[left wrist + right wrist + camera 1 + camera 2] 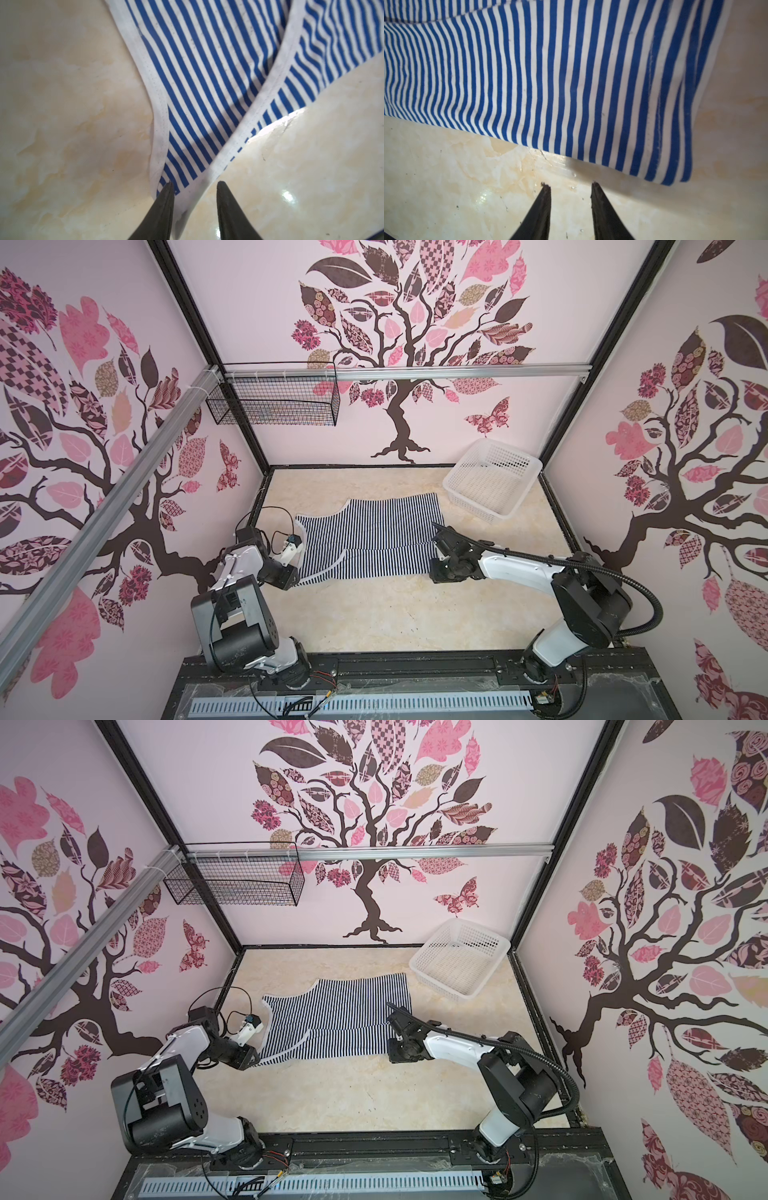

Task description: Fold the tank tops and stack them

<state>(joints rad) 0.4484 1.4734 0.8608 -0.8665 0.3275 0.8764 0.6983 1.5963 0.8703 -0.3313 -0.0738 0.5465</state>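
The left end effector (195, 185) is down at the worktop (374, 614) with its two dark fingers (164, 207) parted to a narrow gap. The white-trimmed strap end of the tank top (370, 537) lies in that gap and under the fingertips, but the fingers are not pinched onto it. The right end effector (571, 185) is parted about as much and holds nothing. Its tips sit low over bare worktop just short of the near hem corner of the tank top (571, 83).

From where I stand, the striped tank top is spread flat on the far half of the worktop, a little left of centre. Its strap and neckline end points toward the left arm and its straight hem toward the right arm. The edge of a cloth layer runs along its length, across the stripes, and a white armhole trim curves out of that line near the left arm. A white basket (492, 477) stands in the back right corner, near the far hem corner but not touching the cloth. A black wire basket (274, 400) hangs from the rail at the back left.
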